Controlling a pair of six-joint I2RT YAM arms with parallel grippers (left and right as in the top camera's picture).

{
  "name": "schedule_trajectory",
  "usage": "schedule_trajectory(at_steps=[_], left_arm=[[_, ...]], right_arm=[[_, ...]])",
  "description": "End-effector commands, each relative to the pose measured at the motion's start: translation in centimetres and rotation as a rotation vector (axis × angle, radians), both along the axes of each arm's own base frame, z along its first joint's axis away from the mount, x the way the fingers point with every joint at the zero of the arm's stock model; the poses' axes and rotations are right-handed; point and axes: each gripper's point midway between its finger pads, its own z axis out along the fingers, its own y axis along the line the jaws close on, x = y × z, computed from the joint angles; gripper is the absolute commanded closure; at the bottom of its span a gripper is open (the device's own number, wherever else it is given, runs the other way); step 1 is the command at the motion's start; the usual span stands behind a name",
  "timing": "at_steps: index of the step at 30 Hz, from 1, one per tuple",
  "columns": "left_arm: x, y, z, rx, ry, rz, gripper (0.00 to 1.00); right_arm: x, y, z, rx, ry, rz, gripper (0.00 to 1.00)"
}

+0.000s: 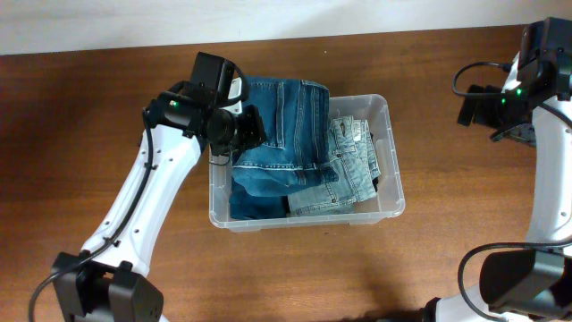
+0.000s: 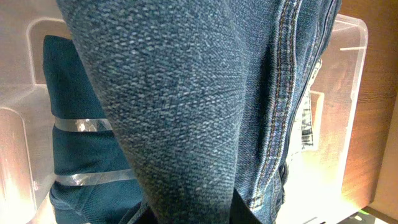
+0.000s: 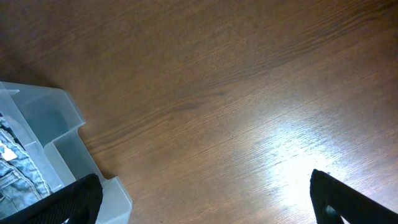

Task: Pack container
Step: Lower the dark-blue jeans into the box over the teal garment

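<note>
The container [image 1: 397,163] is a clear plastic bin in the middle of the table. A pair of dark blue jeans [image 1: 286,125] lies folded over its left half and far rim, with light blue jeans [image 1: 344,170] in the right half. My left gripper [image 1: 255,130] is over the bin's left side, shut on a fold of the dark jeans [image 2: 186,106], which fill the left wrist view between the fingers [image 2: 241,211]. My right gripper [image 1: 472,105] hangs open over bare wood to the right of the bin, nothing between its fingertips [image 3: 74,199].
A dark teal garment [image 2: 74,124] lies low in the bin under the dark jeans. The bin's far right corner [image 3: 62,124] shows at the left of the right wrist view. Brown wooden table [image 1: 447,259] surrounds the bin.
</note>
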Motion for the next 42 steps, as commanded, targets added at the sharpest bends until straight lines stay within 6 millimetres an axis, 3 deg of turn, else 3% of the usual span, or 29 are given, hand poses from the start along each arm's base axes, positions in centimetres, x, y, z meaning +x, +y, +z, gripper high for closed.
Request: schedule_trajectory(at_steps=[1, 9, 16, 29, 42], left_arm=[[-1.8, -1.0, 1.9, -0.078, 0.011, -0.028, 0.99], [-2.9, -0.8, 6.0, -0.126, -0.088, -0.032, 1.0], [-3.4, -2.7, 8.9, -0.265, -0.132, -0.092, 0.99], [-4.9, -1.8, 7.4, -0.211, -0.054, -0.082, 0.99], [-4.4, 1.0, 2.5, -0.025, -0.023, 0.0, 0.99]], right_arm=[[-0.1, -0.4, 0.1, -0.011, 0.001, -0.014, 0.02], [-0.1, -0.4, 0.1, -0.011, 0.001, -0.015, 0.01], [-0.1, -0.4, 0.1, -0.011, 0.001, -0.014, 0.01], [-0.1, -0.4, 0.1, -0.011, 0.001, -0.014, 0.02], [-0.1, -0.4, 0.1, -0.011, 0.001, -0.015, 0.02]])
